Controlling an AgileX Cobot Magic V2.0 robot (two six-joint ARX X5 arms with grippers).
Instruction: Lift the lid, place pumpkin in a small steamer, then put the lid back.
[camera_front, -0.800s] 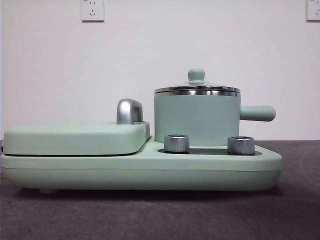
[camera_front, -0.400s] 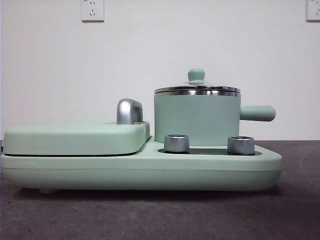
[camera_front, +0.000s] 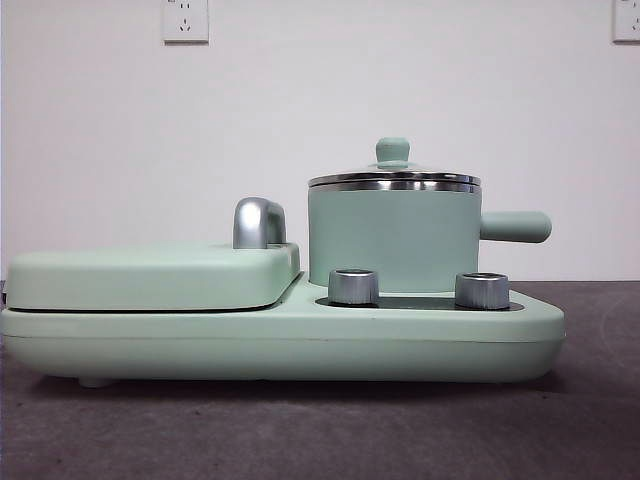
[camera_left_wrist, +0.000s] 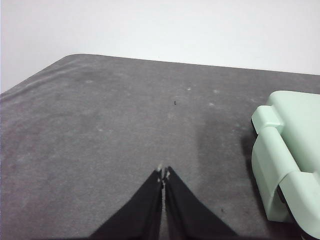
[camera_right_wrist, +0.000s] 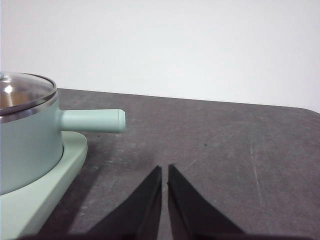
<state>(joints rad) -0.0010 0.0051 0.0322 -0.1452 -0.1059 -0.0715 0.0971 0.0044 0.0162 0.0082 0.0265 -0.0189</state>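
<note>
We find the lid (camera_right_wrist: 22, 92) seated on the small steamer (camera_right_wrist: 25, 145), nearer our right gripper (camera_right_wrist: 164, 169), whose jaws are closed and empty, than our closed left gripper (camera_left_wrist: 163, 173).

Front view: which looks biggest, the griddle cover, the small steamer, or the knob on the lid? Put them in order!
Largest to smallest:
1. the griddle cover, widest by far
2. the small steamer
3. the knob on the lid, clearly tiniest
</note>
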